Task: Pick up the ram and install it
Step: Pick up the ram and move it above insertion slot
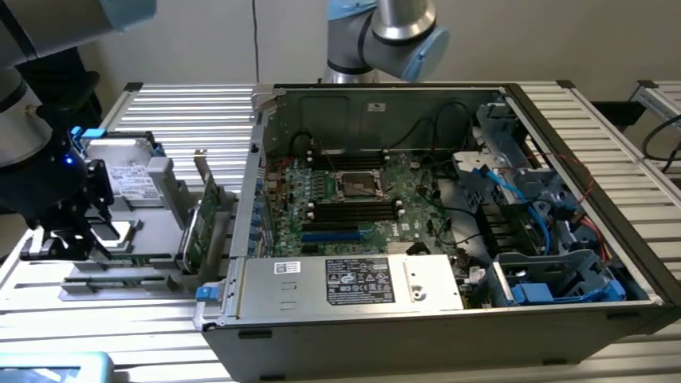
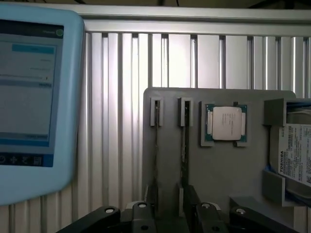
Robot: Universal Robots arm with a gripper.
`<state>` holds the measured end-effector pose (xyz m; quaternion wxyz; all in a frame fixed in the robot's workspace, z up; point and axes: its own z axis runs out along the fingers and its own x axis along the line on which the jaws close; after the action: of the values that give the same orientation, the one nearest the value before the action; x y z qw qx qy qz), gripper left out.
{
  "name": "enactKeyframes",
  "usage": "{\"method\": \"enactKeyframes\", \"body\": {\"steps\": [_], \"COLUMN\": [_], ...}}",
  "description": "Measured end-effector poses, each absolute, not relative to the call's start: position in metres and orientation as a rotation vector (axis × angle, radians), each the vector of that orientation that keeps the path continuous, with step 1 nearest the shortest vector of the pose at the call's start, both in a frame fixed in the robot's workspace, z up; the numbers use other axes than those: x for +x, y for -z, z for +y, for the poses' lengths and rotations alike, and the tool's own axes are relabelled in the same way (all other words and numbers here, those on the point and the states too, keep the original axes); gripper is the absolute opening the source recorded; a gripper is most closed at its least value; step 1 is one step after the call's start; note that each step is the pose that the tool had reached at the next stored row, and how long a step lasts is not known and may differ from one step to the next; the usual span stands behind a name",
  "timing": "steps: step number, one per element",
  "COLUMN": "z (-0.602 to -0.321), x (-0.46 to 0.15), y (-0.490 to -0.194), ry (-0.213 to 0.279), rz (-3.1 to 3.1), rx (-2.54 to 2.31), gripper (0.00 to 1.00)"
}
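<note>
Jaws of the black linkage end effector (image 2: 170,216) stand spread and empty over a flat grey parts fixture (image 2: 165,170) on the ribbed aluminium bench (image 2: 116,121). Beneath them the ram (image 2: 184,141), a thin stick seen edge-on as a dark strip, appears to stand on its long edge between slotted grey brackets. That pose would leave both flat faces free for a pinch from above. One matching set of brackets sits just beside it; it holds a second stick.

Further along the fixture, one square silver-capped processor (image 2: 226,124) lies flat in its own pocket. One labelled silver hard drive (image 2: 294,150) rests between grey blocks, each part seemingly fenced to fix its spot. One pale blue touchscreen pendant (image 2: 34,97) lies near the fixture.

In the exterior view, one tall green expansion card (image 1: 210,209) stands upright at the fixture's edge. Beyond it, one open black computer case (image 1: 426,335) lies on its side, likely so an arm can reach in from above. Its green motherboard (image 1: 410,171) faces up, with two banks of long black memory slots (image 1: 352,210) flanking the socket.
</note>
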<state>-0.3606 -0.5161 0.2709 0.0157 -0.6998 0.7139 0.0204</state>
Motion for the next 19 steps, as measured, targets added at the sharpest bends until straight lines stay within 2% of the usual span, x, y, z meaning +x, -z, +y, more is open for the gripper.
{"method": "enactKeyframes", "body": {"steps": [19], "z": [-0.524], "x": [-0.354], "y": [-0.236], "ry": [-0.063], "rz": [2.221], "rx": [-2.177], "gripper": [0.37]}}
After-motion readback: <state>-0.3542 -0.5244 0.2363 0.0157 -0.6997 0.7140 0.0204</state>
